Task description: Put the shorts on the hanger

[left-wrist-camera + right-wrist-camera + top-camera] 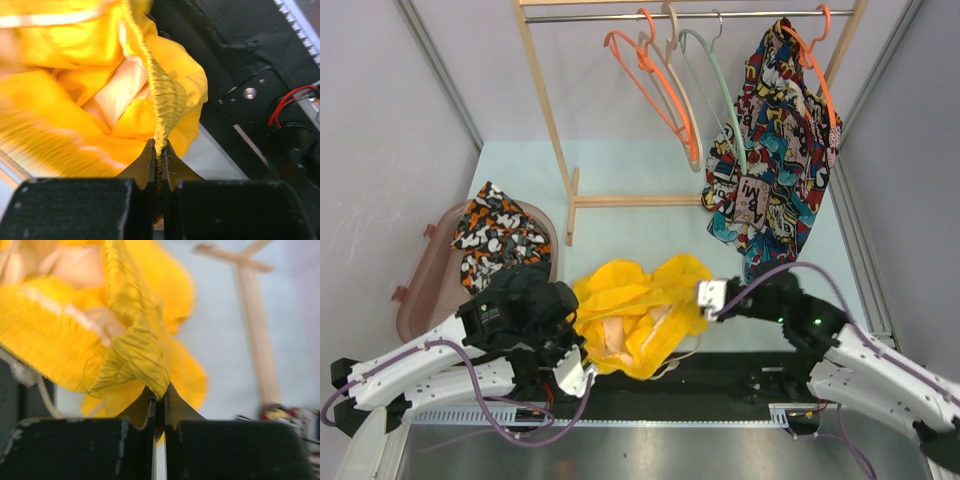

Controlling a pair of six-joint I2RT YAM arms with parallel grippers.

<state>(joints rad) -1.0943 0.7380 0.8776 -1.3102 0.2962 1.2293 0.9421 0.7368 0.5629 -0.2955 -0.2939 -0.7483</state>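
Pale worktop (620, 220) walled close on both sides, wooden rack (560, 160) across the far end. Shorts (630, 310) bunched at the near edge, bare surface beyond them. Left gripper (159, 149) jaws pinch the elastic waistband; right gripper (159, 392) jaws pinch it too. Hanger (722, 85) hangs on the rack's rail, beside the comic-print garment (775, 130)

No text reads clearly; the comic-print garment (775, 150), upper right of the top view, bears white-patch lettering too small to read.
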